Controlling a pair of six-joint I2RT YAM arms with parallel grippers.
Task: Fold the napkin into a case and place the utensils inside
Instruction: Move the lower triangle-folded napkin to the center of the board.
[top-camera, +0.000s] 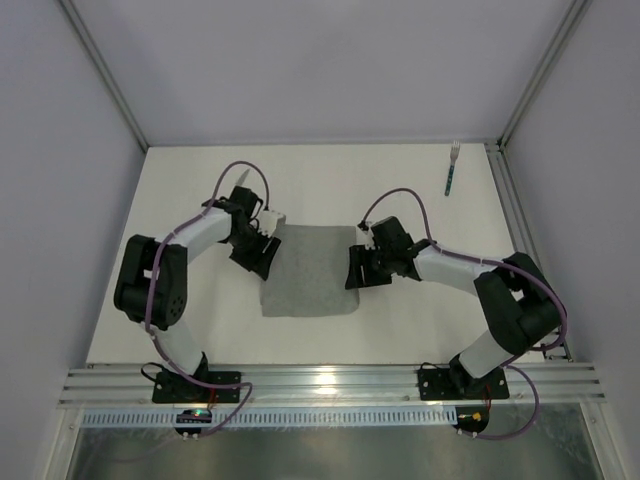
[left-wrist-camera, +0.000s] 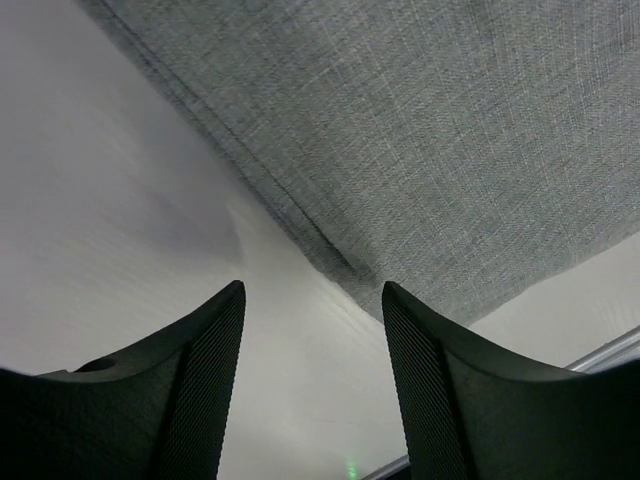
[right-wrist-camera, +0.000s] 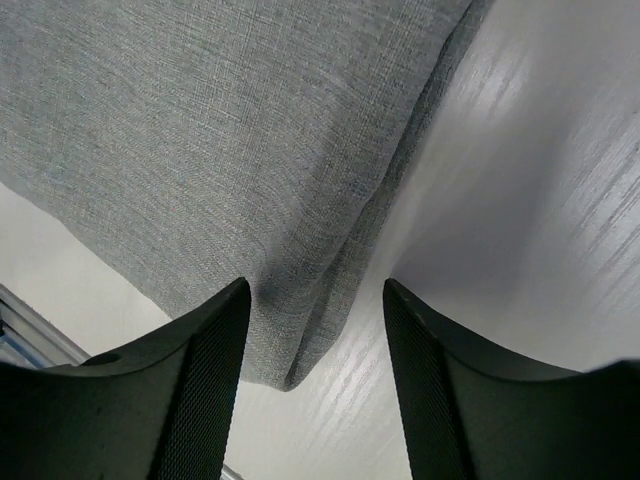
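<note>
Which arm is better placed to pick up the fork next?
Probably right. The fork lies far back on the right side; the right end effector is open and empty at the napkin's right edge. The left end effector, also open, is across the napkin.

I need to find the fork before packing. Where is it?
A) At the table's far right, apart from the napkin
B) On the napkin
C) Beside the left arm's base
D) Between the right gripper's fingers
A: the fork lies alone at the far right, well clear of the napkin.

Spread tool (right-wrist-camera: 315, 290) over grey napkin (right-wrist-camera: 200, 130) edge, white table (right-wrist-camera: 540, 200)
</note>
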